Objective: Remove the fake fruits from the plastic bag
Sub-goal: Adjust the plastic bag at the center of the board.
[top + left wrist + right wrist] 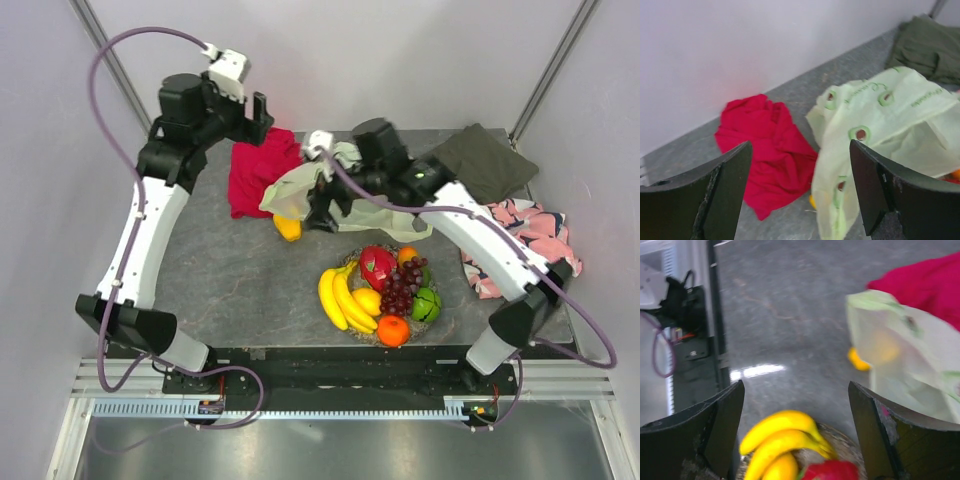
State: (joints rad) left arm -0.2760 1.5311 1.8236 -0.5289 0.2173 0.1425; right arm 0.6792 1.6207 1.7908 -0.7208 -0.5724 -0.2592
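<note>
The pale yellow-green plastic bag (300, 188) lies crumpled at the back middle of the table, partly under my right wrist. A yellow-orange mango (287, 228) peeks out from its front edge. The round dish (352, 333) holds a banana bunch (340, 300), dragon fruit (377, 266), lemon (367, 300), grapes (399, 285), green melon (427, 304) and an orange (393, 330). My right gripper (320, 208) is open and empty between bag and dish; its view shows the bananas (785, 437), the bag (905, 355) and the mango (859, 360). My left gripper (260, 112) is open, high up to the left of the bag (880, 120).
A red cloth (258, 172) lies bunched left of the bag and also shows in the left wrist view (770, 150). An olive cloth (485, 160) lies at the back right. A pink patterned cloth (520, 240) lies at the right edge. White walls close the back and sides.
</note>
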